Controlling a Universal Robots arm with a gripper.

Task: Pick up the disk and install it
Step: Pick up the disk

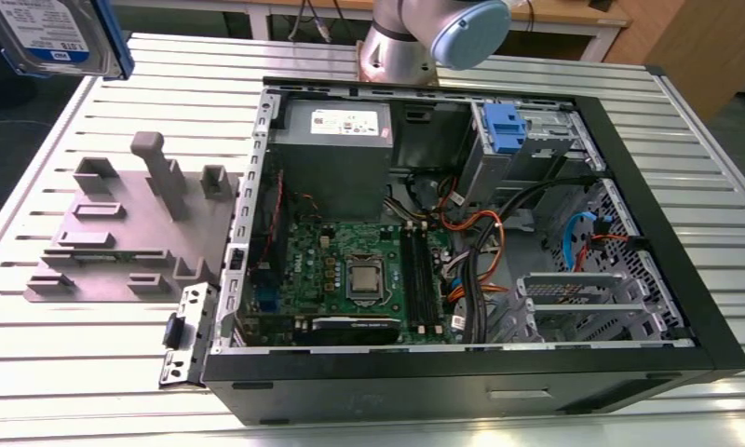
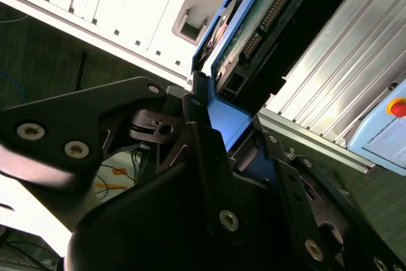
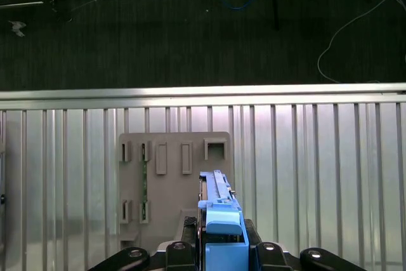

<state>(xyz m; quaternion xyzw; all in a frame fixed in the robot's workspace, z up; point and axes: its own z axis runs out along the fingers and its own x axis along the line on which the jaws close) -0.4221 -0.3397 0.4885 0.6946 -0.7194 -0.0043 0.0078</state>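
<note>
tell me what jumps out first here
The open case fills the middle of the exterior view, insides exposed. The disk hangs at the exterior view's upper left; in the first wrist view the gripper clamps it above the grey fixture.

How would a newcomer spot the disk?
From the open computer case, look past the grey fixture plate to the exterior view's top left. The disk hangs there in the end effector, the one drive with a white-and-blue label and blue frame.
</note>
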